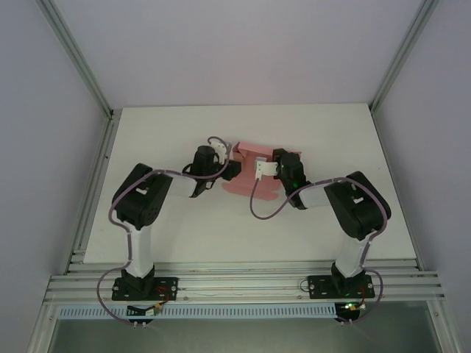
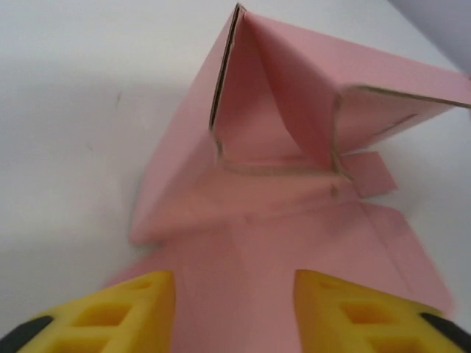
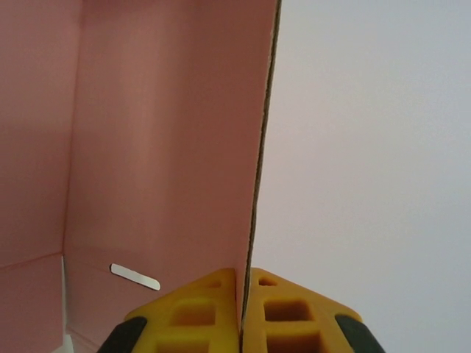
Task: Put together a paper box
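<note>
On the white tabletop (image 1: 184,235), toward its far middle, the pink paper box (image 1: 254,152) sat partly folded between my two arms, with some walls raised and other flaps lying flat. My right gripper (image 3: 243,309) was pinched shut on the edge of an upright wall of the box. My left gripper (image 2: 235,309) hung over a flat flap, its jaws standing apart and gripping nothing that I could see.

The paper box (image 2: 280,243) is thin matte paperboard — the table (image 1: 184,235) smooth, matt.
</note>
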